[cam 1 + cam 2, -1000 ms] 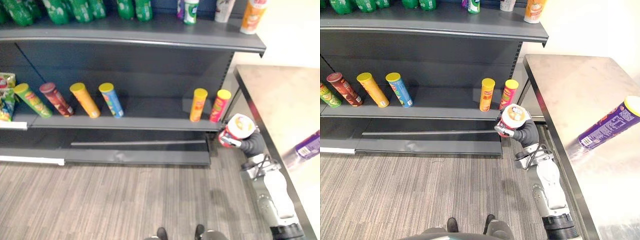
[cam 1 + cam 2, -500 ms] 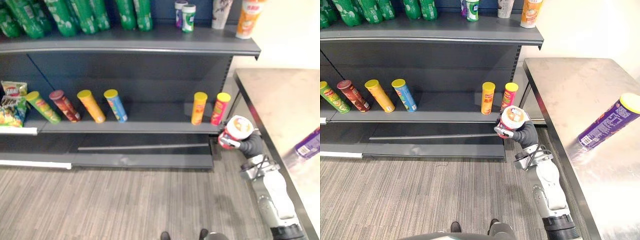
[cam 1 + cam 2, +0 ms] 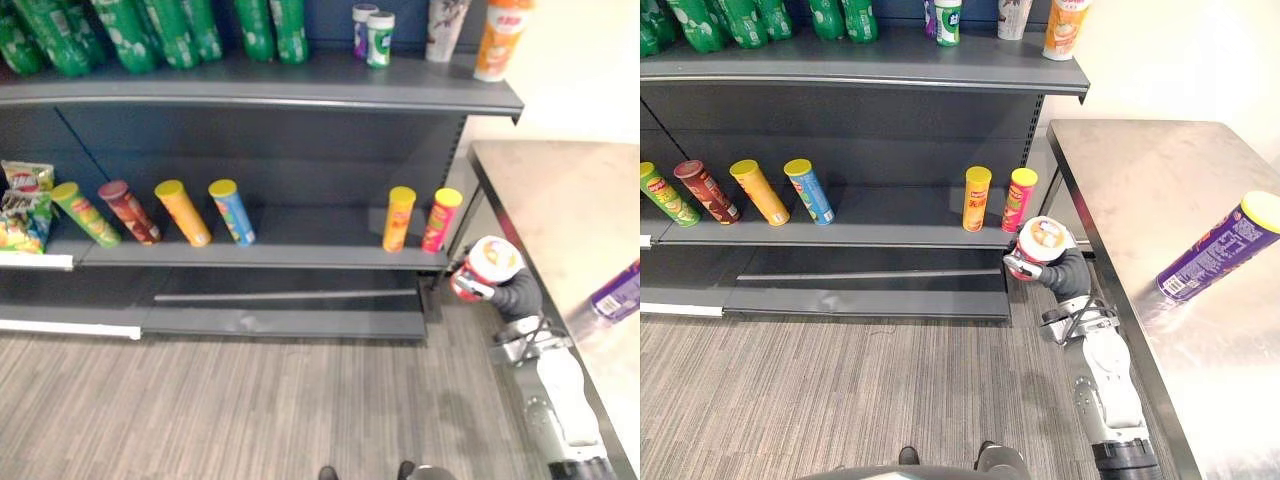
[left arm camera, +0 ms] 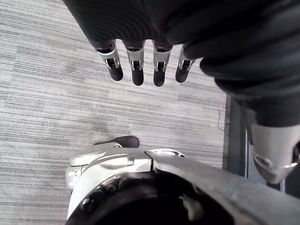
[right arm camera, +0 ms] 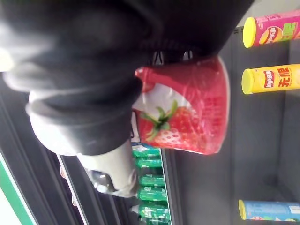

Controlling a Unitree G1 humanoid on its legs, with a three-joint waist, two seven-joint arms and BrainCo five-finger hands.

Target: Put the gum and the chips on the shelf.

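Note:
My right hand (image 3: pixel 1072 272) is shut on a red gum tub (image 3: pixel 1042 240) with a white lid and a strawberry picture (image 5: pixel 187 105). It holds the tub in the air just off the right end of the lower shelf (image 3: pixel 890 228), between the shelf and the steel table (image 3: pixel 1140 170). A purple chips can (image 3: pixel 1215 250) with a yellow lid stands upright on that table, to the right of the hand. Over the striped floor my left hand (image 4: pixel 136 61) hangs with its fingers straight and holds nothing.
On the lower shelf a yellow can (image 3: pixel 977 198) and a pink can (image 3: pixel 1019 198) stand near its right end, with several more cans at the left. The upper shelf (image 3: pixel 890 60) carries green bottles (image 3: pixel 700 20), small tubs and cups. Grey carpet lies in front.
My right hand has carried the gum tub a little to the right, away from the shelf's end. The view itself shifted between the two earlier moments; the purple can stays put.

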